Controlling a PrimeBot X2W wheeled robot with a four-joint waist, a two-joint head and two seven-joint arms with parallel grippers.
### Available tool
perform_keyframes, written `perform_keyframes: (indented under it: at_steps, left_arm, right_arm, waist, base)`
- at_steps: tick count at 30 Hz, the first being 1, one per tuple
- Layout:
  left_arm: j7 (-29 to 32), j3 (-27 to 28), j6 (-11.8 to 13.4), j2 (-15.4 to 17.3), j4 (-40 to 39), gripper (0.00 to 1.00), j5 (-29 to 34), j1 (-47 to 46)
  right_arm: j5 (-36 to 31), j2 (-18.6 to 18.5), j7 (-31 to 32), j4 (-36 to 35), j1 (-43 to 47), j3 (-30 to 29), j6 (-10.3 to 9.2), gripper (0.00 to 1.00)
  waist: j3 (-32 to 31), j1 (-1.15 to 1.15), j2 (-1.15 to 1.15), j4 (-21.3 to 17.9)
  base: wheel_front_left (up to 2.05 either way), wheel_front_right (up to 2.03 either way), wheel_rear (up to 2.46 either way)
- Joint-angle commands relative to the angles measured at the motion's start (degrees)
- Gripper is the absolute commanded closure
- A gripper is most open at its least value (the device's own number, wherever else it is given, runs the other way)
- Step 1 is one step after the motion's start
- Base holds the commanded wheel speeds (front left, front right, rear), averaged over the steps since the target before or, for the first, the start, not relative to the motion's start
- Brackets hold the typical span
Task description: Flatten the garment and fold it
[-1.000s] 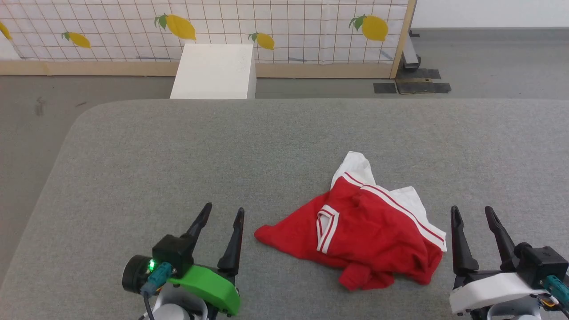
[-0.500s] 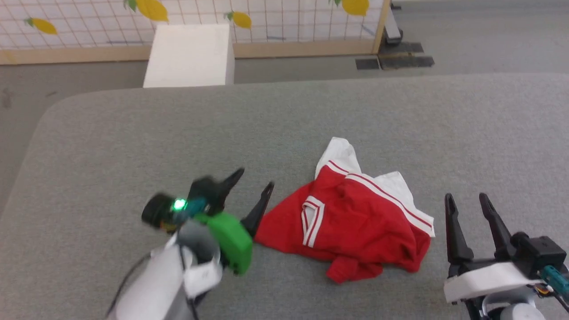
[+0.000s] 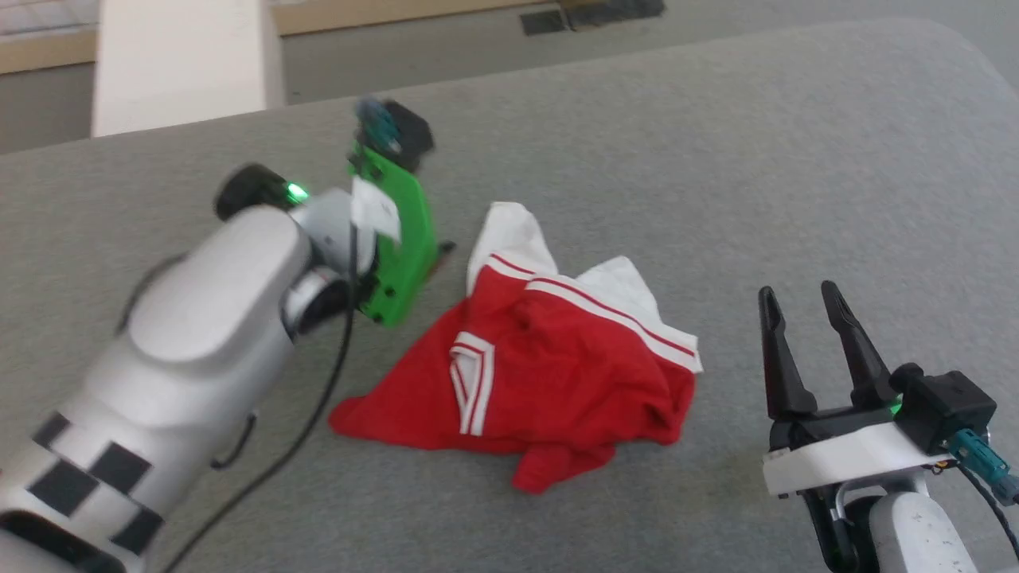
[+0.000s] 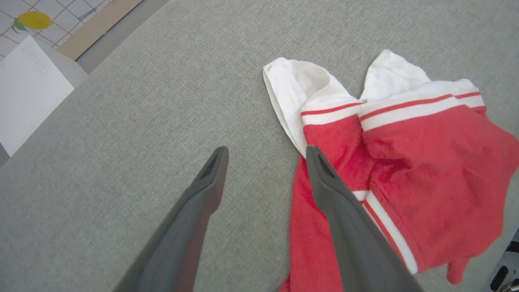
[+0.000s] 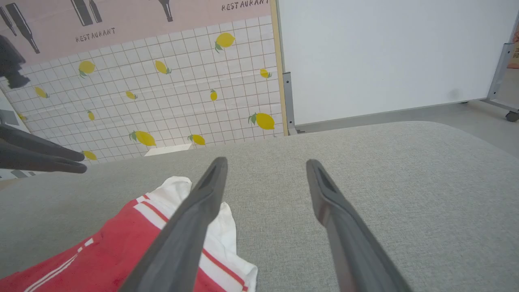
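Flattening not yet begun; garment (image 3: 549, 374) lay crumpled. Left gripper (image 4: 266, 149) spread, hung over its white sleeve (image 4: 296, 85); right gripper (image 3: 797, 288) spread, beside garment. Next, probably: pinch sleeve edge, draw outward

Two grippers are at work. The left gripper (image 4: 265, 152) has two fingers (image 4: 194, 211), held apart. The right gripper (image 3: 796, 290) also has two, spread likewise. One garment (image 3: 557, 374) lies on one table (image 3: 756, 143), just beside the left gripper's tips and to the left of the right gripper. On it are two white sleeves (image 4: 300, 85) and one striped collar (image 3: 470, 382). One white box (image 3: 179, 64) stands beyond the left gripper, past the table's edge.
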Motion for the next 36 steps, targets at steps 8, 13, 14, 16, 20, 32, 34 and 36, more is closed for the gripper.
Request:
perform_keyframes:
  at_steps: [8,13,14,16,20,32,34,36]
  left_arm:
    - [6.5,-2.6,-0.1,0.8,6.8,0.0,-7.9,-8.0]
    - [7.1,-4.2,-0.1,0.5,9.5,0.0,-8.6,-10.1]
    - [6.9,-4.6,-0.1,0.5,10.3,0.0,-8.4,-10.3]
    - [6.4,-5.3,-0.1,0.3,11.6,0.0,-8.4,-10.3]
    - [5.2,-6.2,-0.1,-0.1,12.9,0.0,-10.0,-9.3]
    - [-5.8,-5.7,-0.2,0.9,13.7,1.0,-12.5,-9.4]
    - [-9.9,-4.5,-0.2,1.5,14.5,1.0,-12.4,-9.1]
    - [-13.7,-3.0,-0.1,2.2,15.3,1.0,-12.7,-8.4]
  right_arm:
    - [2.5,0.1,-0.7,0.7,-1.5,1.6,-0.09,0.0]
    - [3.1,0.1,-0.8,0.2,-2.0,2.1,-0.09,0.0]
    - [3.2,0.1,-0.8,0.0,-2.1,2.2,-0.09,0.0]
    - [3.3,0.1,-0.8,-0.2,-2.2,2.3,-0.09,0.0]
    - [3.7,0.1,-0.8,-0.5,-2.3,2.2,-0.09,0.0]
    - [2.2,0.1,-0.8,-0.7,-2.3,0.3,-0.09,0.0]
    - [1.5,0.1,-0.8,-0.7,-2.0,-0.3,-0.09,0.0]
    - [0.7,0.1,-0.8,-0.6,-1.5,-0.8,-0.09,0.0]
  waist:
    - [6.9,0.0,0.17,-9.9]
    - [8.2,0.0,0.17,-11.1]
    - [8.3,0.0,0.17,-11.3]
    - [8.7,0.0,0.17,-11.4]
    - [9.3,0.0,0.17,-11.2]
    - [7.7,0.0,0.17,-6.4]
    - [6.3,0.0,0.17,-5.1]
    - [4.8,0.0,0.17,-3.5]
  base:
    - [0.0,0.0,0.0]
    - [0.0,0.0,0.0]
    - [0.0,0.0,0.0]
    - [0.0,0.0,0.0]
    - [0.0,0.0,0.0]
    - [0.0,0.0,0.0]
    - [0.0,0.0,0.0]
    - [0.0,0.0,0.0]
